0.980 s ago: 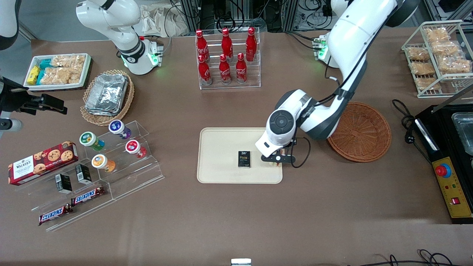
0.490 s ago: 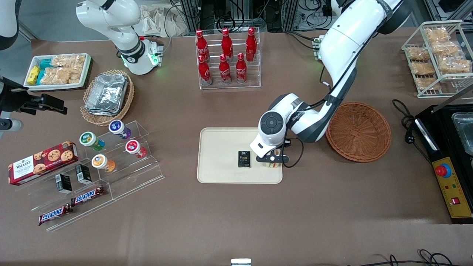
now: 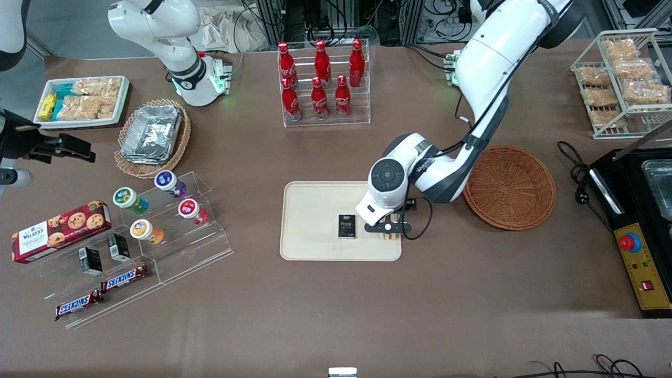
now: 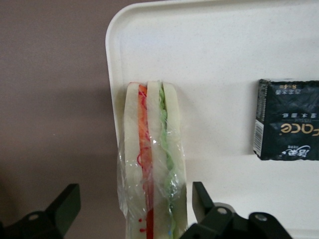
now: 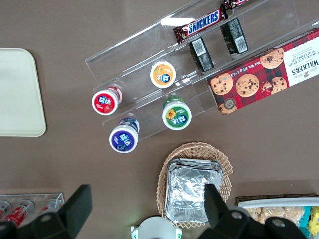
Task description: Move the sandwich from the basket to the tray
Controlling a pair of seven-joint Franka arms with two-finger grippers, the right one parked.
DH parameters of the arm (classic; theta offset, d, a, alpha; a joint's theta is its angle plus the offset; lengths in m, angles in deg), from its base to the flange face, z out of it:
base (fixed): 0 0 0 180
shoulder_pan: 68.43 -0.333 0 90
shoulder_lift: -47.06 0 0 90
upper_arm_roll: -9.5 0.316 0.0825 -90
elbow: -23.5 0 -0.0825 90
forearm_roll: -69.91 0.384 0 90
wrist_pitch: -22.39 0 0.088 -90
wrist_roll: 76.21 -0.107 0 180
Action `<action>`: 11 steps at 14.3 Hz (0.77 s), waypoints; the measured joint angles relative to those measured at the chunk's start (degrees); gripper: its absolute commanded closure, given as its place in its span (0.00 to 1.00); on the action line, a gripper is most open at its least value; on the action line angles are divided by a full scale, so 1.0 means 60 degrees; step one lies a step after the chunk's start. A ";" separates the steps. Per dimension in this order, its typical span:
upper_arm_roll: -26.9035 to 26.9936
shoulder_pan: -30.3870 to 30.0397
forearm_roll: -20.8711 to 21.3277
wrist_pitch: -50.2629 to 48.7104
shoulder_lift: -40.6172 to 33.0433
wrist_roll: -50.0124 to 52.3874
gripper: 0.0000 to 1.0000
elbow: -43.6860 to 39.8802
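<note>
Standing on edge on the tray, close to its rim at the end nearest the basket, the wrapped sandwich lies directly between the two fingers of the gripper, which are spread apart with a visible gap on each side of the bread. Its long axis runs straight out from the wrist, parallel to the fingers, with a small dark packet lying well apart on the tray. From this, the sandwich looks set down and released, so a straight lift should clear it.
</note>
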 measured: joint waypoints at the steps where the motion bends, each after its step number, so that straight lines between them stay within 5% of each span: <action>1: 0.0002 -0.0033 -0.0007 0.0001 -0.0045 0.0019 0.00 -0.0063; 11: 0.0064 -0.1934 -0.1258 -0.1467 -0.2765 0.0035 0.00 -0.1029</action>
